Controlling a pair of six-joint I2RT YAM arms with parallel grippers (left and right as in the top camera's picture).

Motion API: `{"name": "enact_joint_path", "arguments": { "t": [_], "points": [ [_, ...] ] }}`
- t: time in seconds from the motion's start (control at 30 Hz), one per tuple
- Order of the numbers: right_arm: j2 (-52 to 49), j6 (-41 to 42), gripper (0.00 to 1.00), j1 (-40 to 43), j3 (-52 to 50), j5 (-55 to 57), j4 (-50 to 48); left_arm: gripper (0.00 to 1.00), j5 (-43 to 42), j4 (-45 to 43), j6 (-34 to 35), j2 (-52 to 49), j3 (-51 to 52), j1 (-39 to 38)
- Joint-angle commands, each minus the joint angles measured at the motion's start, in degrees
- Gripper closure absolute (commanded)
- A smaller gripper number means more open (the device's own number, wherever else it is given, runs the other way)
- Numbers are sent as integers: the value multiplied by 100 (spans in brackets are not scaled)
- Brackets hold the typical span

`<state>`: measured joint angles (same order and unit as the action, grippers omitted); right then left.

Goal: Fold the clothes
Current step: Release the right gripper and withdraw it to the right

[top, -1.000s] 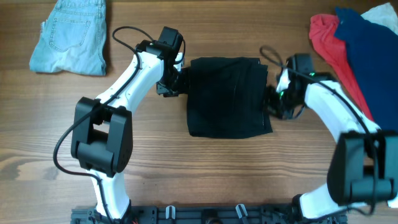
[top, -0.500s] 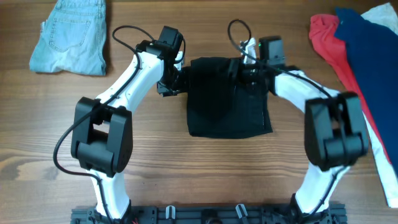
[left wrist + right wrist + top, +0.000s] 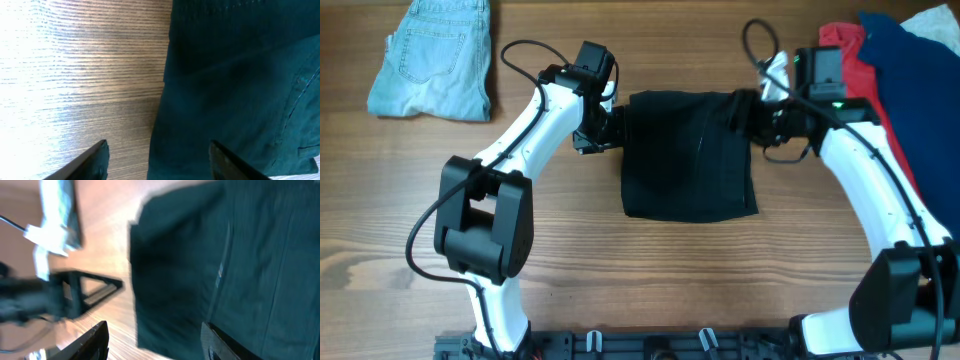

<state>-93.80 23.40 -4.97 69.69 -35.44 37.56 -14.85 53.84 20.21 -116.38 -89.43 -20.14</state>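
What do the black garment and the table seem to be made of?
The black garment looks like woven cloth, perhaps cotton twill: matte, with stitched seams. The table looks like wood or wood-pattern laminate: brown grain lines and a soft sheen under the light.

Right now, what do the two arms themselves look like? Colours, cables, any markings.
Both match: curved white link shells with bulky black joint housings. The left arm has a thin black cable looping off near its wrist. The right arm has its own black loop and a small green light on the wrist block. The fingers are flat, dark and tapered. No readable markings.
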Motion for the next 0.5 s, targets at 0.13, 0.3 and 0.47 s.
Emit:
{"name": "enact_joint_path", "arguments": {
  "t": [0.13, 0.3, 0.47],
  "points": [
    [-756, 671, 40, -208, -1427, 1034, -70, 36, -55, -52, -26, -76, 24, 7],
    [-695, 1027, 54, -208, -1462, 1692, 214, 36, -55, -52, -26, -76, 24, 7],
    [271, 951, 37, -208, -905, 2334, 984, 30, -428, -199, -413, -76, 24, 4]
  ]
}}
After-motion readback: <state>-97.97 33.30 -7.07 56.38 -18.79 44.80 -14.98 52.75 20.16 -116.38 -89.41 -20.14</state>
